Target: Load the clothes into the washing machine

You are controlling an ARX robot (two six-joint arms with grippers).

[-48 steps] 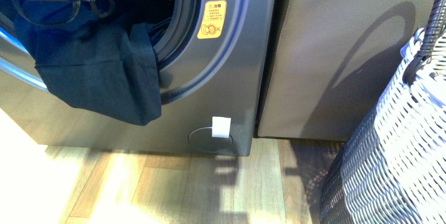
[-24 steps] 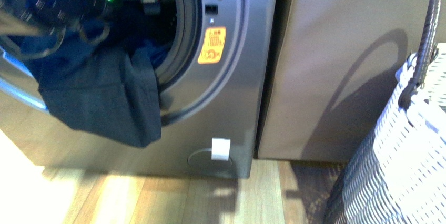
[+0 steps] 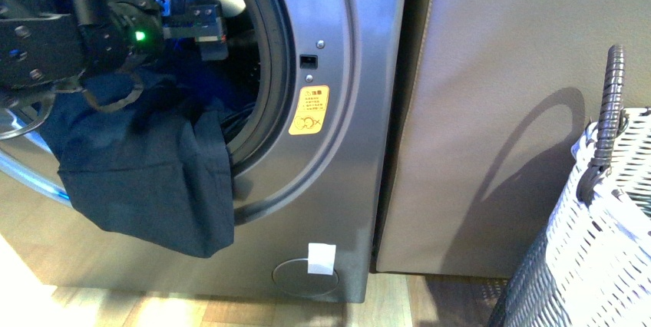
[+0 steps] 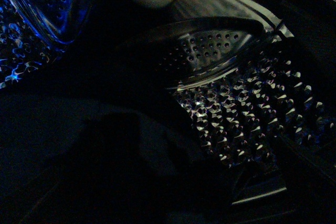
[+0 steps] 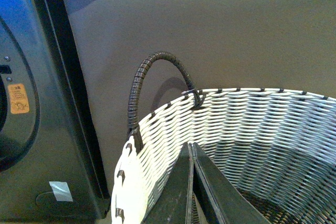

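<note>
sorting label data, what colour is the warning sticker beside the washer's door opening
The sticker is orange with dark print; the front view shows it best.

End effector (image 5: 191,149) over white basket (image 5: 157,125)

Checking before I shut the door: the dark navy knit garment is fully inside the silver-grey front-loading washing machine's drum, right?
Not fully. The dark navy knit garment is only partly in: much of it hangs out over the porthole rim and down the front of the silver-grey washing machine, as the front view shows.
</note>
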